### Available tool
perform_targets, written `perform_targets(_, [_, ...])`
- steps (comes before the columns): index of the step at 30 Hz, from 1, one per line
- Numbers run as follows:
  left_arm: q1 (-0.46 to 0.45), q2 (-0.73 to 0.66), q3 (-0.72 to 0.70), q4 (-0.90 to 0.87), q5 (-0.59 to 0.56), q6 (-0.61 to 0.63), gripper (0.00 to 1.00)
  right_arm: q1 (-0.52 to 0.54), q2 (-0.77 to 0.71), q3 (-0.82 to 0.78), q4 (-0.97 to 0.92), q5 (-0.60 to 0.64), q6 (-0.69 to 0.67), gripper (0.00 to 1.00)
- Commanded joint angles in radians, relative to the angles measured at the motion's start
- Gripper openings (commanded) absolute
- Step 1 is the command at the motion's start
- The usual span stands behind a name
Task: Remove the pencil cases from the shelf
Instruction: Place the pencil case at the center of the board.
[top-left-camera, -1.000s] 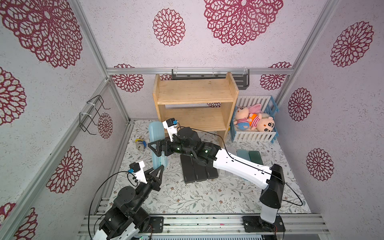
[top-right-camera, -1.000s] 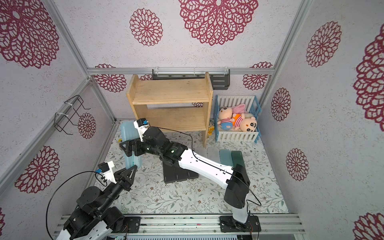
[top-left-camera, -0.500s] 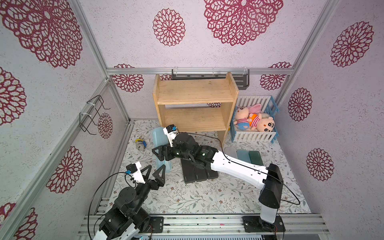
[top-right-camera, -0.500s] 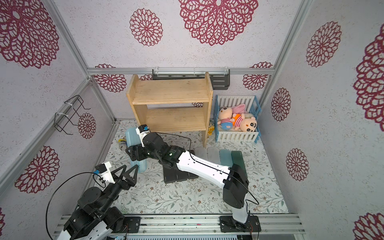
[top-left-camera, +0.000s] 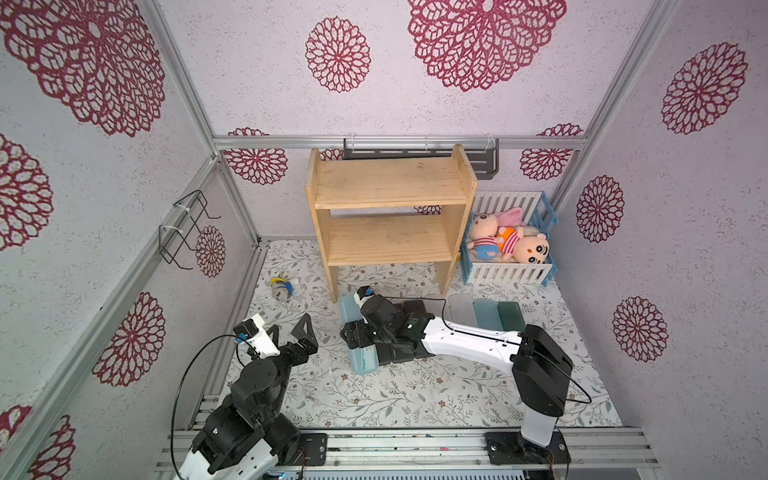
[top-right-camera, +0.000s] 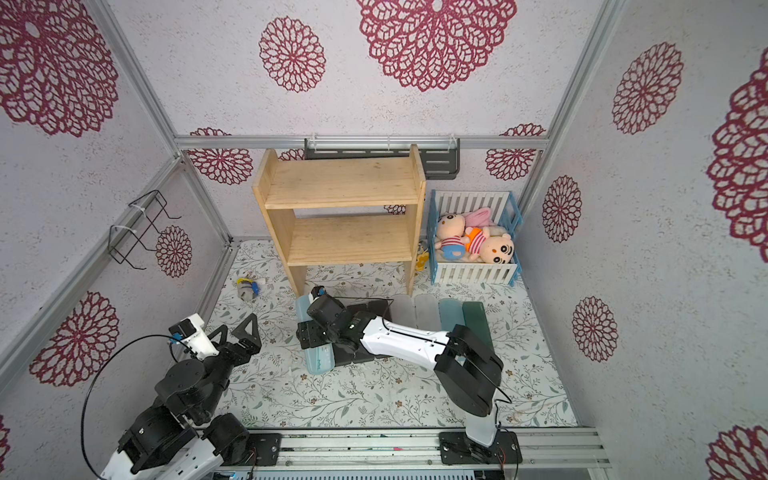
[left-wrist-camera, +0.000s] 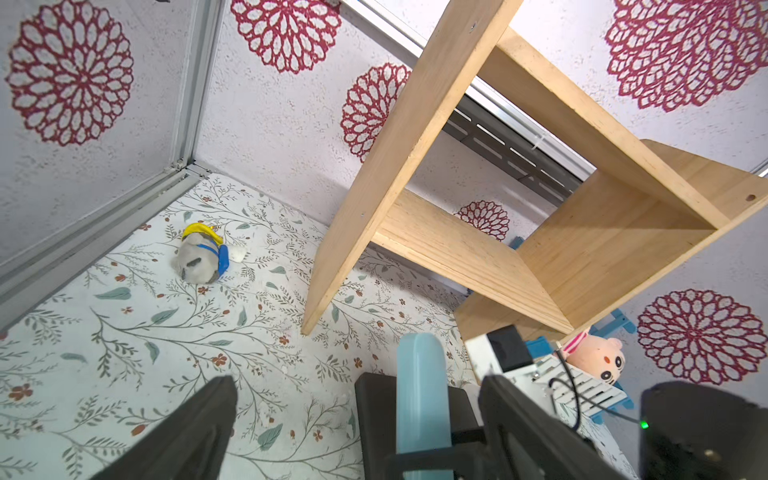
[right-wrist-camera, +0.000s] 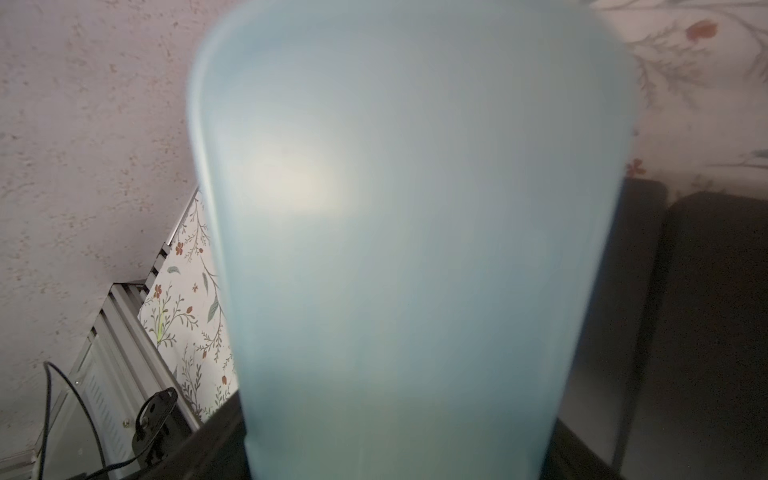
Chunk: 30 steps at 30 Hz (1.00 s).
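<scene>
The light blue pencil case (top-left-camera: 360, 359) is held above the floral surface (top-left-camera: 415, 399) in the lower middle of the frame. It is in front of the wooden shelf (top-left-camera: 390, 195) and just beside a row of dark grey pencil cases (top-left-camera: 392, 355). The right jaws are clenched across its width. More to the right lie a frosted clear case (top-left-camera: 459, 309), a second blue case (top-left-camera: 484, 313) and a dark green case (top-left-camera: 511, 316). The left jaws stand released at lower left, apart from all cases.

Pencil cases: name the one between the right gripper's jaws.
The light blue pencil case at the row's end, beside the dark grey cases; the right gripper straddles it, the others lie free.
</scene>
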Motion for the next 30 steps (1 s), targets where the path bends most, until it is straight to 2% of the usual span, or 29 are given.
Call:
perform_targets(1, [-0.008,0.063,0.028,0.028,0.011,0.023,0.97,0.0,0.078,0.099,0.033,-0.005,0.032,0.69])
perform_targets(7, [-0.008,0.09,-0.007,0.066,0.052,0.017,0.97,0.0,0.219,0.25,-0.027,0.005,0.046,0.7])
perform_targets(13, [-0.008,0.078,-0.008,0.031,0.041,0.025,0.97,-0.005,0.293,0.304,-0.079,0.048,0.078,0.74])
perform_targets(21, [-0.008,0.059,-0.006,0.023,0.038,0.032,0.97,-0.016,0.328,0.314,-0.098,0.087,0.081,0.88])
perform_targets(27, [-0.008,0.064,0.009,0.01,0.024,0.038,0.97,-0.018,0.301,0.306,-0.085,0.116,0.06,0.99])
perform_targets(30, [-0.008,0.069,0.012,0.025,0.026,0.056,0.97,-0.015,0.267,0.306,-0.074,0.138,0.037,0.99])
